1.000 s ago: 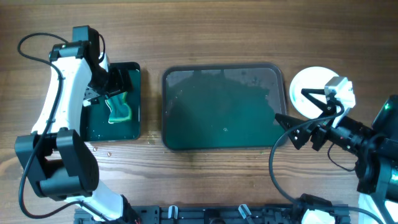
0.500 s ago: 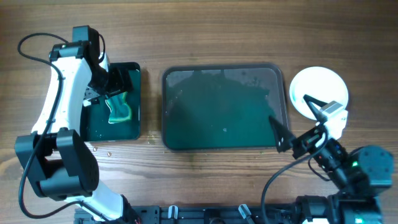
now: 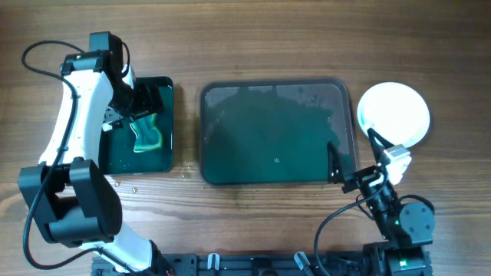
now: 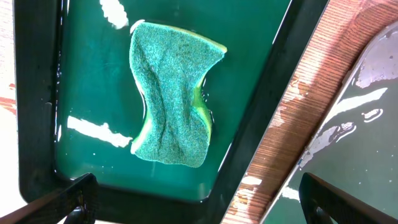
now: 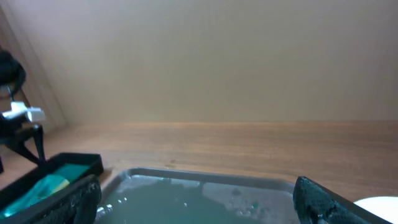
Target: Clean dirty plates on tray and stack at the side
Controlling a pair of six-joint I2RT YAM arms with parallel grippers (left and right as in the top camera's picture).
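Observation:
The dark green tray (image 3: 204, 130) lies mid-table, wet, with a few green specks near its far right corner. Its grey rim (image 5: 205, 177) fills the bottom of the right wrist view. A plain white plate (image 3: 393, 113) rests on the wood right of the tray; from above I cannot tell if others lie under it. My right gripper (image 3: 354, 149) is open near the tray's near right corner, tilted up, holding nothing (image 5: 202, 202). My left gripper (image 3: 142, 103) hangs open over the small bin, and a green sponge (image 4: 171, 93) lies loose beyond its fingers.
A black-rimmed green bin (image 3: 165, 84) with shallow water stands left of the tray and holds the sponge (image 3: 146, 136). A strip of wet wood (image 4: 298, 118) separates the bin from the tray (image 4: 373, 143). The plate's edge (image 5: 379, 208) shows at the right wrist view's bottom right.
The right arm drew back toward the table's near edge, its open gripper swinging from beside the plate to the tray's near right corner. The left arm stayed still.

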